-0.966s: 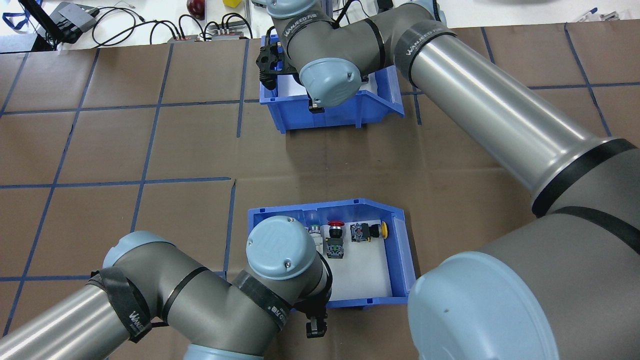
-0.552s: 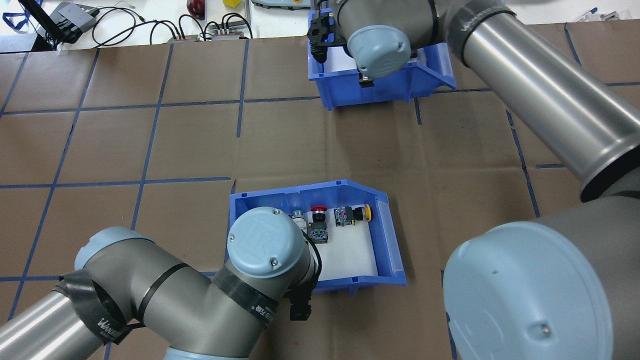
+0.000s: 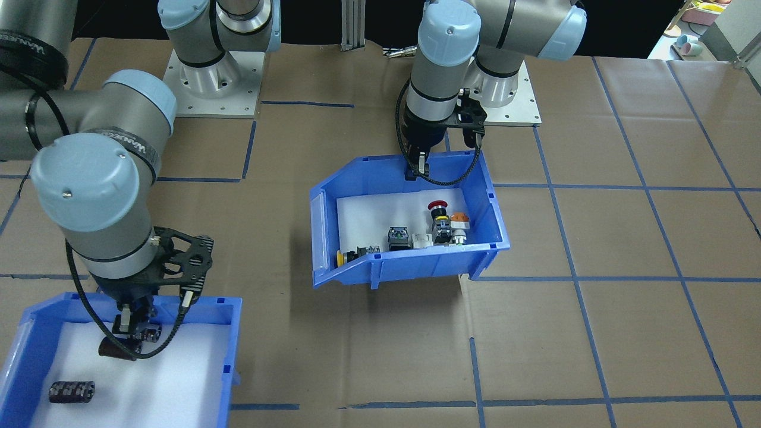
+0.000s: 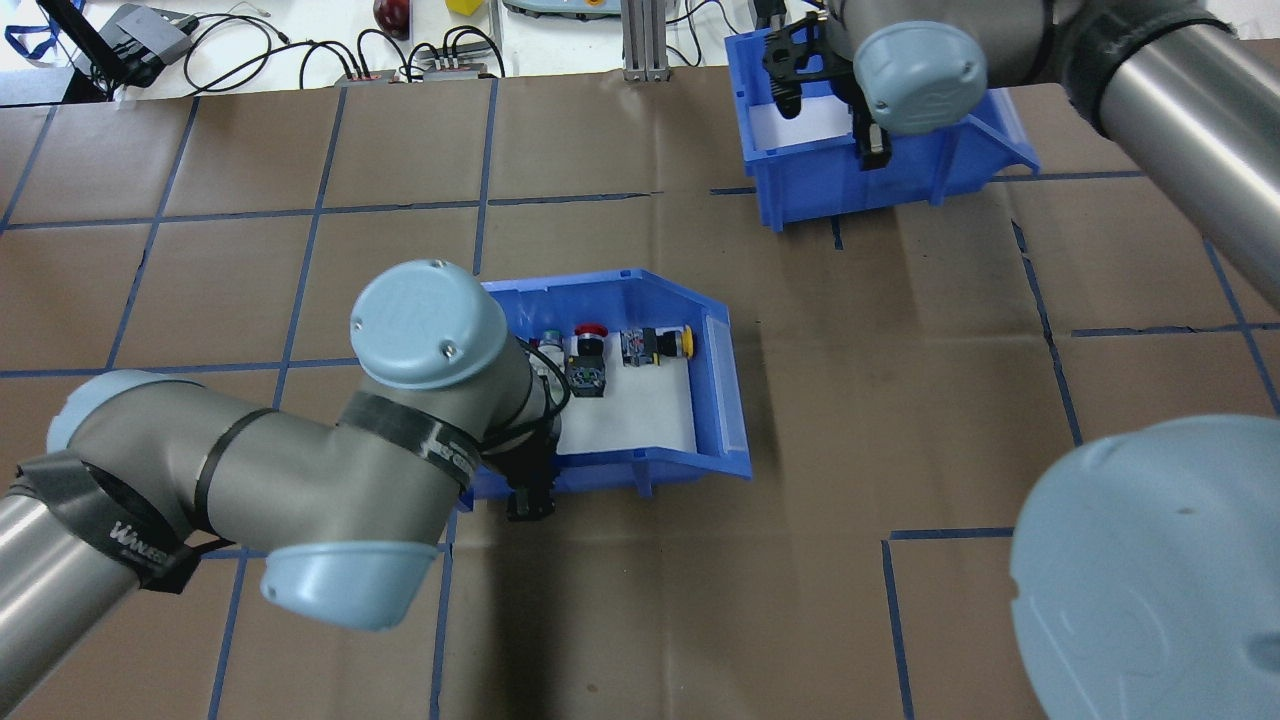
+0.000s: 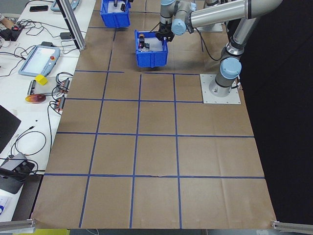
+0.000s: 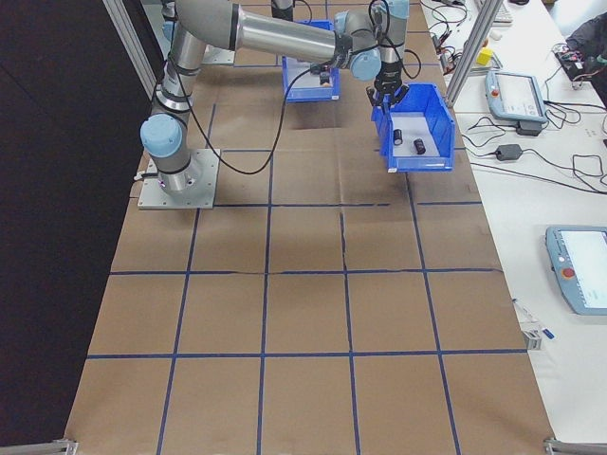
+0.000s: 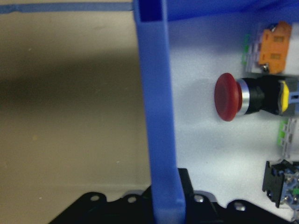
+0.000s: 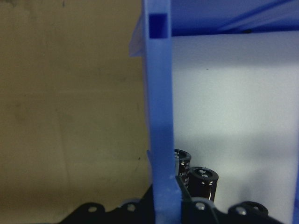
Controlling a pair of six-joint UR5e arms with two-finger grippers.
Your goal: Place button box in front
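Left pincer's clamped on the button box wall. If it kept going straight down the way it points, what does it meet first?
The left pincer points down, astride the rear wall of the button box, which shows lifted. Straight below lies the box itself, probably first contact; the height is hard to judge.

You can see the left end effector [image 4: 530, 490] has carried the button box [image 4: 640, 470] forward, while the right end effector [image 4: 872, 150] dragged the capacitor bin [image 4: 820, 185] rightward.

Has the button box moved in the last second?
Yes. In the overhead view the button box has shifted left and farther from the robot, against the table's blue tape lines.
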